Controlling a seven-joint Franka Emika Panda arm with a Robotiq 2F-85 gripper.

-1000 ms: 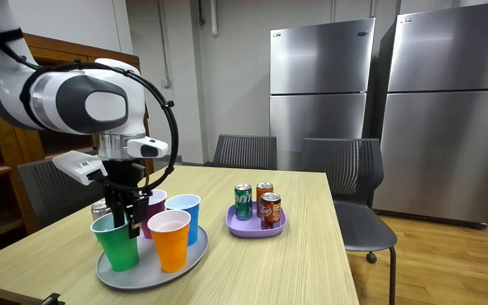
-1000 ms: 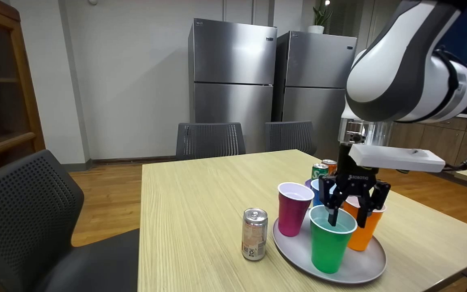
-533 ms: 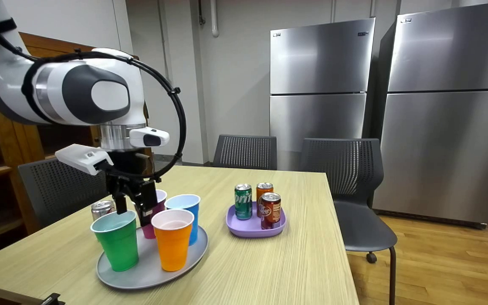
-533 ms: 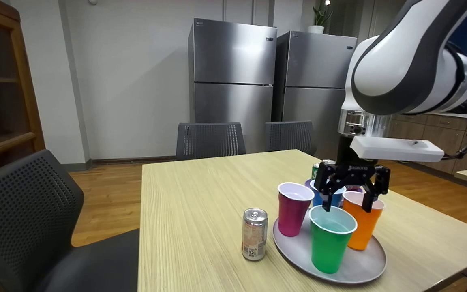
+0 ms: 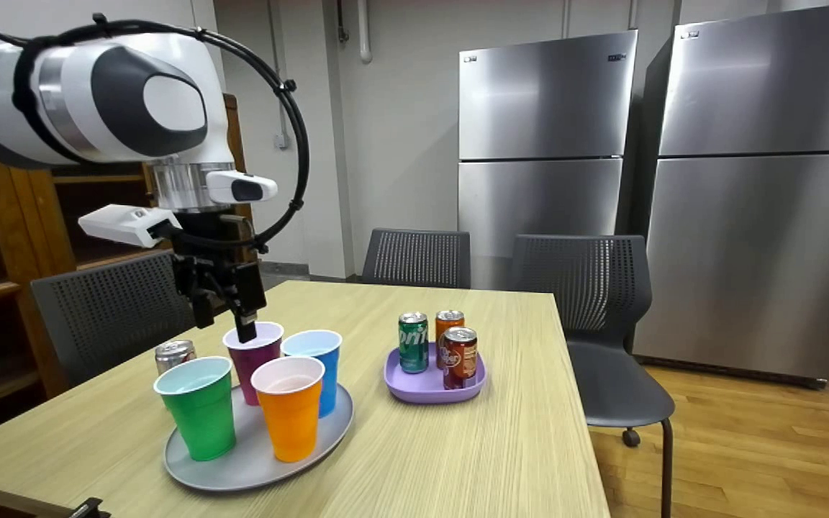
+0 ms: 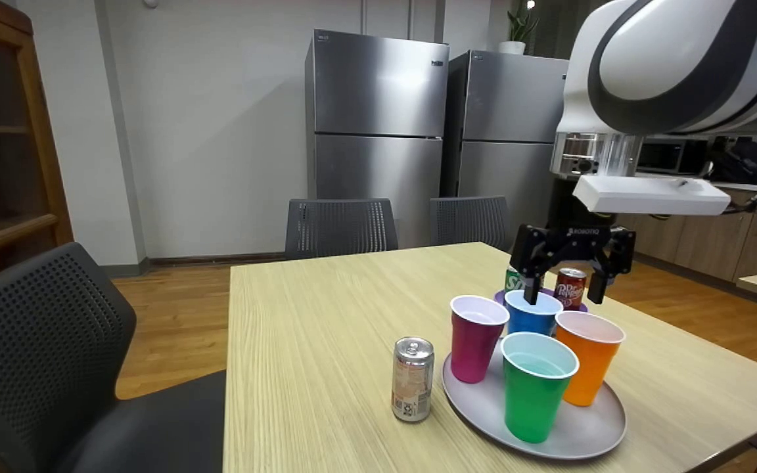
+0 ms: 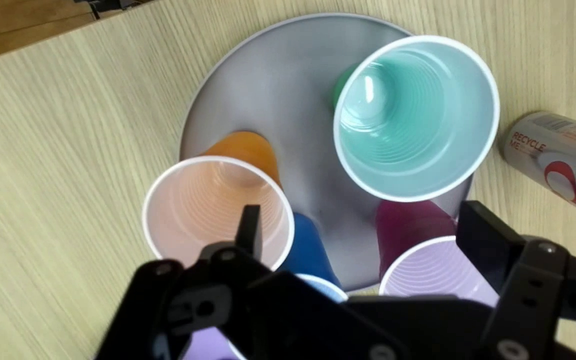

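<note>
My gripper [image 5: 225, 325] hangs above the cluster of cups, its jaws spread wide with nothing between them. Below it a round grey plate [image 7: 288, 90] bears a green cup [image 6: 535, 407], an orange cup [image 6: 590, 371], a maroon cup [image 6: 474, 348] and a blue cup [image 5: 329, 381], all upright. In the wrist view one finger [image 7: 249, 227] overlaps the opening of the orange cup; the opposite one covers part of the maroon cup's rim. The green cup shows a bright glint at its bottom. The blue cup is mostly hidden behind the gripper there.
A silver can [image 6: 412, 381] stands on the table beside the plate. Farther off, a purple tray [image 5: 425, 395] holds a green Sprite can [image 5: 413, 344], an orange can [image 5: 450, 320] and a Dr Pepper can [image 5: 460, 360]. Dark chairs [image 5: 587, 288] stand around the table.
One finger was inside the green cup; the jaws have spread wider and the gripper has risen out above the rims. The orange cup shifted slightly midway and is back where it was.
</note>
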